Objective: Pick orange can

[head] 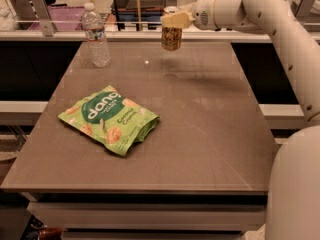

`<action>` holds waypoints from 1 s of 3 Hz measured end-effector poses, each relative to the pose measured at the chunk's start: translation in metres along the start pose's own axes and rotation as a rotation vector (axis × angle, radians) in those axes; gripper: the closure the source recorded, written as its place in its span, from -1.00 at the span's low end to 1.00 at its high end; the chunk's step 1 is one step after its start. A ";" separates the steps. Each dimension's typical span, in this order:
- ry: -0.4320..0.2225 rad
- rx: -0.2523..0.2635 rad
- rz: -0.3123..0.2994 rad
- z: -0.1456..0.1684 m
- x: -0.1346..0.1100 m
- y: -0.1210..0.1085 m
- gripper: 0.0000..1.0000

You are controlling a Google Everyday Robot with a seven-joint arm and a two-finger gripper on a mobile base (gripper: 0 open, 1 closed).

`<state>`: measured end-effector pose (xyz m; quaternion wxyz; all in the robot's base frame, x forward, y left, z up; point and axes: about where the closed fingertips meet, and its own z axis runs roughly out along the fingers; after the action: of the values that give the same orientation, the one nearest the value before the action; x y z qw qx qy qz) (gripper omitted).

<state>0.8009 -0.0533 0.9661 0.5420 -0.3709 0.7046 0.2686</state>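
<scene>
The orange can (171, 37) is a slim orange-brown can with dark lettering and a silver rim. It hangs above the far edge of the table (200, 134), lifted off the surface. My gripper (174, 20) reaches in from the right on the white arm and is shut on the can's upper part. Its pale fingers (176, 20) cover the can's top band.
A clear plastic water bottle (96, 34) stands at the far left of the table. A green snack bag (109, 118) lies left of centre. Shelving and a counter run behind the table's far edge. My white arm spans the right side.
</scene>
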 end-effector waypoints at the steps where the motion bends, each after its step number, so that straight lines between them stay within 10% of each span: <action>1: 0.002 -0.033 -0.043 -0.017 -0.032 0.004 1.00; 3: 0.009 -0.034 -0.124 -0.029 -0.071 0.015 1.00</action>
<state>0.7816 -0.0509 1.0423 0.5481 -0.4241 0.6782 0.2445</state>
